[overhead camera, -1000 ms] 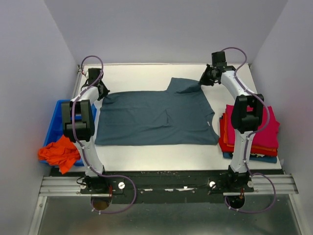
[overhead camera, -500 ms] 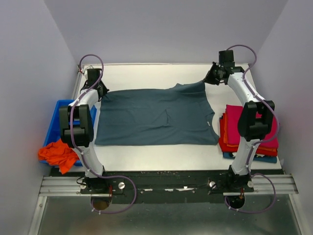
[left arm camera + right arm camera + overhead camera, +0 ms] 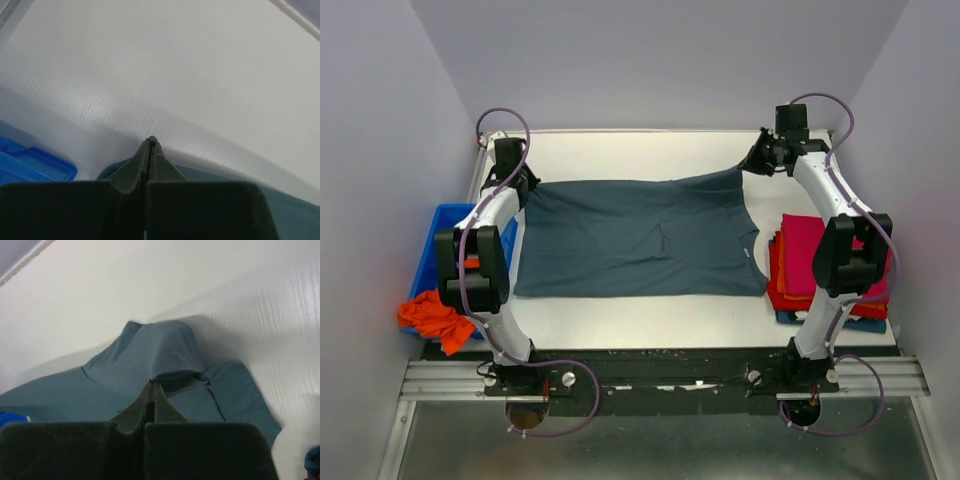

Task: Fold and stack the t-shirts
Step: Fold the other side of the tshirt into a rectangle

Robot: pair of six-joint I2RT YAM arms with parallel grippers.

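The grey-blue t-shirt (image 3: pixel 640 240) lies spread across the middle of the table (image 3: pixel 650 150), its far edge drawn straight between my hands. My left hand (image 3: pixel 523 187) pinches the far left corner and my right hand (image 3: pixel 750 164) the far right. In both wrist views my pressed-together fingers hide the gripped cloth. Bare table lies beyond. My right arm covers part of the folded stack (image 3: pixel 800 250). The orange t-shirt (image 3: pixel 435 315) spills over the blue bin (image 3: pixel 425 250) at the left edge.

The top camera looks down over the whole worktop (image 3: pixel 650 315). Both wrist cameras sit close above it, sharing the grey-blue shirt (image 3: pixel 640 235).
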